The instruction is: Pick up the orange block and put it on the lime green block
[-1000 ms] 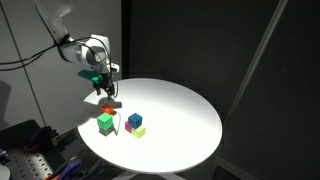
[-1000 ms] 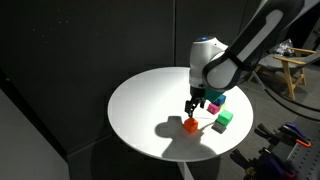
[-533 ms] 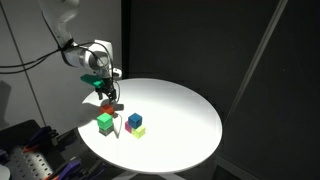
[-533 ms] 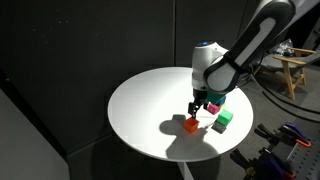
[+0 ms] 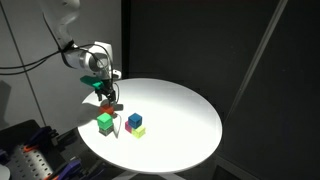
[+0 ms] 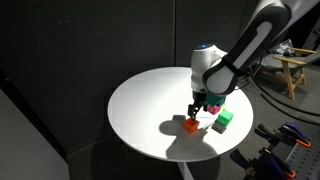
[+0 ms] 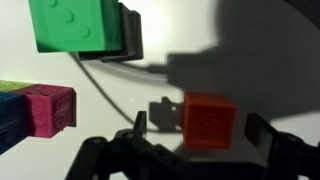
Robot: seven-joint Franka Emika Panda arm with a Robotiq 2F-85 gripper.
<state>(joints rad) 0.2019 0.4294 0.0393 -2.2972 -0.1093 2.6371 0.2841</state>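
One orange block [image 7: 208, 120], resting flat, faces square to wide-spread tool [image 7: 200, 128]

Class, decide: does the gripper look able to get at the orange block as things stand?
Probably yes. The open gripper hangs right above the orange block, centred on it in the wrist view. The green block and magenta block stand apart to the side, leaving the way free.

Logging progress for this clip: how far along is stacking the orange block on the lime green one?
Done: nothing stacked; the small orange-red cube sits on the round white table, apart from the saturated green cube. In hand: the gripper hangs open over the orange cube, a finger on each side in the wrist view. Left: close, lift, carry, set it on the green cube.
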